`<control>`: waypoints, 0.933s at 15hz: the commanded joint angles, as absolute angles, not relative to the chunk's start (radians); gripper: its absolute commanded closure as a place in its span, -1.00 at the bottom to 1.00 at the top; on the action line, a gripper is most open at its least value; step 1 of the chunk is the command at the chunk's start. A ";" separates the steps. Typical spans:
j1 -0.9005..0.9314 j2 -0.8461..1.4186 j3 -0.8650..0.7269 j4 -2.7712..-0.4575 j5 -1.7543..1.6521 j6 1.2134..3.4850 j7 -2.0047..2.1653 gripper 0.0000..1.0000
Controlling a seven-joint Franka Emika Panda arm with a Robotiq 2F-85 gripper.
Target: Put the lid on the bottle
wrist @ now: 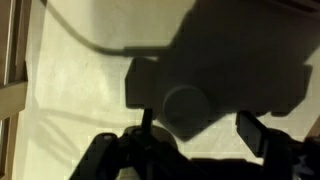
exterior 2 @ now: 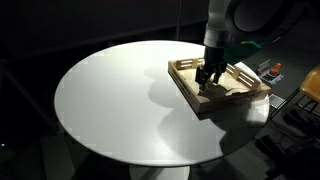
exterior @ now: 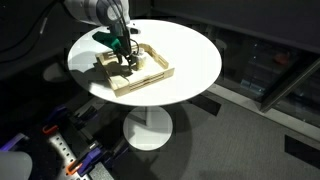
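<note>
Over the wooden tray (exterior 2: pixel 205 108), you hold the gripper (wrist: pixel 197 122) low, jaws spread apart, seemingly to straddle what looks like the lid (wrist: pixel 185 107).

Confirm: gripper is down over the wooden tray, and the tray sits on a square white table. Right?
No. The table is round, not square; both exterior views show it. The rest holds: the gripper is down over the wooden tray on that white table.
</note>
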State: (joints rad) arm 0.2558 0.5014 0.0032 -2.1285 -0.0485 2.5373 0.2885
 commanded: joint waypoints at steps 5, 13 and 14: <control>0.269 0.524 -0.018 -2.091 -0.081 2.502 0.336 -0.55; 0.271 0.519 -0.020 -2.085 -0.074 2.507 0.357 0.01; 0.270 0.515 -0.020 -2.087 -0.073 2.508 0.358 0.02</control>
